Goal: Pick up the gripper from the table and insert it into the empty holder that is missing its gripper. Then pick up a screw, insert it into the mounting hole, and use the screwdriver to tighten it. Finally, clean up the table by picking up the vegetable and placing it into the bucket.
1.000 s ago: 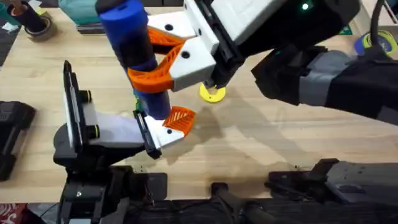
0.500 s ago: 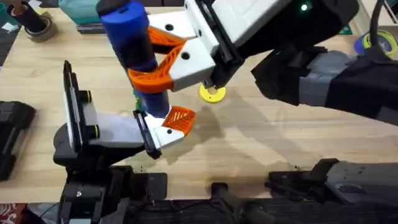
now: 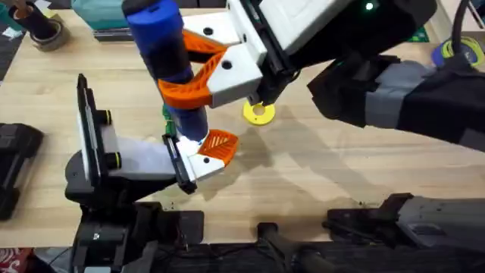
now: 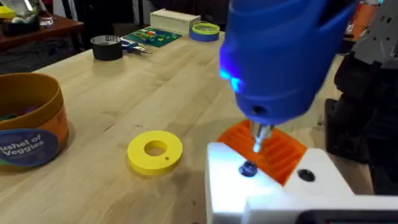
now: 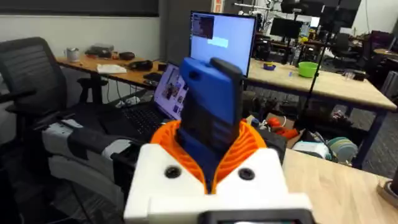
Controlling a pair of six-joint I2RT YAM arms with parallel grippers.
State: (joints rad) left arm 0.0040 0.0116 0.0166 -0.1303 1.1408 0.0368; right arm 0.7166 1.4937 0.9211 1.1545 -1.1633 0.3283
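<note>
Our right gripper point(image 3: 198, 70), clenched on the blue screwdriver point(image 3: 168, 57), has barely shifted; its tip sits just above the screw point(image 4: 248, 169) in the holder point(image 4: 273, 193), mid-worktop. We judge tightening not yet underway. Our left jaws are closed.

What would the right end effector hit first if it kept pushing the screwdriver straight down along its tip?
Probably the dark screw in the white holder: in the left wrist view the screwdriver, held by the right end effector, has its silver tip just above that screw, beside the orange gripper. Depth is uncertain.
</note>
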